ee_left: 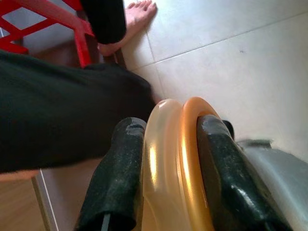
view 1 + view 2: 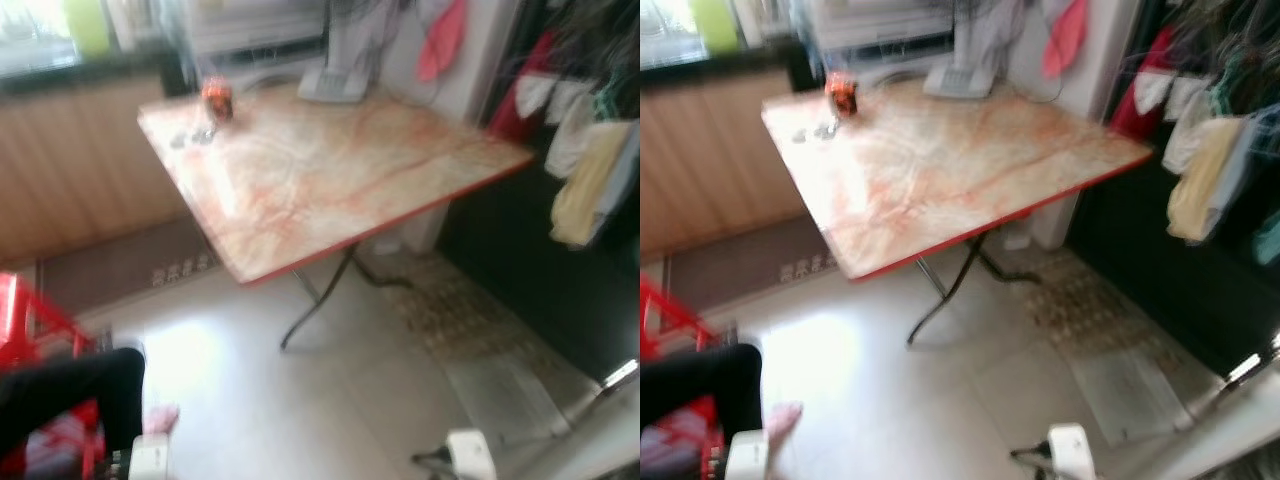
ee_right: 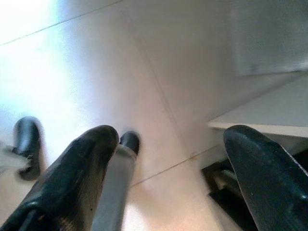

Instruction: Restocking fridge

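The left claw [image 1: 166,192] is clamped on an amber, glossy item [image 1: 173,159], both fingers pressed to its sides, likely so it rides safely while the robot walks; what it is I cannot tell; the right claw [image 3: 168,178] hangs wide and empty over the floor [image 3: 144,72]; a jar [image 2: 217,99] stands near the far corner of the marble-patterned counter [image 2: 330,180]; a person's bare foot [image 1: 130,21] rests by a red chair [image 1: 53,14]; blur hides any labels.

Left end effector [image 1: 166,178] clamped on something, right end effector [image 3: 168,178] spread
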### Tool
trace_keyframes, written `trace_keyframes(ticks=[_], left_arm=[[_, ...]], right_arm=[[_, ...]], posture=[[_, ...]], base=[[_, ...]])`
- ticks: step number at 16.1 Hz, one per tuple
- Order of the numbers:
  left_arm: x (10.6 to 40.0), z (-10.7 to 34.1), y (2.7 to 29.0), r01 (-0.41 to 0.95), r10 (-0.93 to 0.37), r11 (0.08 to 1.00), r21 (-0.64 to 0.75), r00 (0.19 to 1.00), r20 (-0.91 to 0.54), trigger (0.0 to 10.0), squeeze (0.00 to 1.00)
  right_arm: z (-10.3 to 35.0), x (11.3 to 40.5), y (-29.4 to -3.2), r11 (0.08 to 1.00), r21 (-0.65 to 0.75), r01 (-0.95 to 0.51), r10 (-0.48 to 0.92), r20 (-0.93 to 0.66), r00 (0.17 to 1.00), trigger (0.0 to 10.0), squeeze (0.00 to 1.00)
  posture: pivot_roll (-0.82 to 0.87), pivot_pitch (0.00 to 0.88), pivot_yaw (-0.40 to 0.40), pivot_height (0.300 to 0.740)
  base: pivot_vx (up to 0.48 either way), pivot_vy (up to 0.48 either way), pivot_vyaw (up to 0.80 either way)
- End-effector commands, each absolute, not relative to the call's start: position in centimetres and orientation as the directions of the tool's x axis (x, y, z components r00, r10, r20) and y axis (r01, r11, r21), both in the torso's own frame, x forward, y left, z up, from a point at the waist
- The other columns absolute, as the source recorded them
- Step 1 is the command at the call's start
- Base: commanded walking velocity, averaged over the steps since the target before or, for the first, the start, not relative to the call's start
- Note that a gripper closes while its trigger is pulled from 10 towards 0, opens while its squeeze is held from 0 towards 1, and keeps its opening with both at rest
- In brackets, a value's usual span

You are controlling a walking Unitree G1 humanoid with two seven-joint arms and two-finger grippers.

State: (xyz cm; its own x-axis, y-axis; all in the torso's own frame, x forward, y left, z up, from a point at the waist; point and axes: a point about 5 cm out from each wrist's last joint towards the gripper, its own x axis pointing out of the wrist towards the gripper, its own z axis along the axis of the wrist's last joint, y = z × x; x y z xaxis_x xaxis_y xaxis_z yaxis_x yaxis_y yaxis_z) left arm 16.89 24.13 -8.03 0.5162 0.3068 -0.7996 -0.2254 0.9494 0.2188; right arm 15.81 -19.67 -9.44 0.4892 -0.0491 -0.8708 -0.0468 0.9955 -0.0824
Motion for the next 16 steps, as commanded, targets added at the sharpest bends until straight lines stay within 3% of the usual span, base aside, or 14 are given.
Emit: trace_keyframes(ticks=[1, 4, 16], left_arm=[[16.35, -8.36, 23.85, -0.221, 0.301, 0.951, 0.216, 0.499, -0.813, 10.0, 0.0], [16.34, -8.41, 23.62, -0.217, 0.293, 0.953, 0.209, 0.502, -0.814, 10.0, 0.0], [16.8, -8.35, 23.12, -0.192, 0.276, 0.96, 0.205, 0.513, -0.813, 10.0, 0.0]], right_arm=[[-9.22, 16.19, -20.12, 0.995, -0.09, -0.035, -0.061, -0.864, 0.5, 10.0, 0.0], [-9.27, 16.1, -20.12, 0.995, -0.09, -0.036, -0.061, -0.869, 0.49, 10.0, 0.0], [-9.31, 16.05, -20.1, 0.994, -0.098, -0.058, -0.058, -0.875, 0.481, 10.0, 0.0]], posture=[[-0.1, 0.0, 0.001, 0.74], [-0.1, 0.0, 0.002, 0.74], [-0.1, 0.0, 0.005, 0.74]], base=[[0.0, 0.0, 0.0], [0.0, 0.0, -0.21], [0.0, 0.0, -0.79]])
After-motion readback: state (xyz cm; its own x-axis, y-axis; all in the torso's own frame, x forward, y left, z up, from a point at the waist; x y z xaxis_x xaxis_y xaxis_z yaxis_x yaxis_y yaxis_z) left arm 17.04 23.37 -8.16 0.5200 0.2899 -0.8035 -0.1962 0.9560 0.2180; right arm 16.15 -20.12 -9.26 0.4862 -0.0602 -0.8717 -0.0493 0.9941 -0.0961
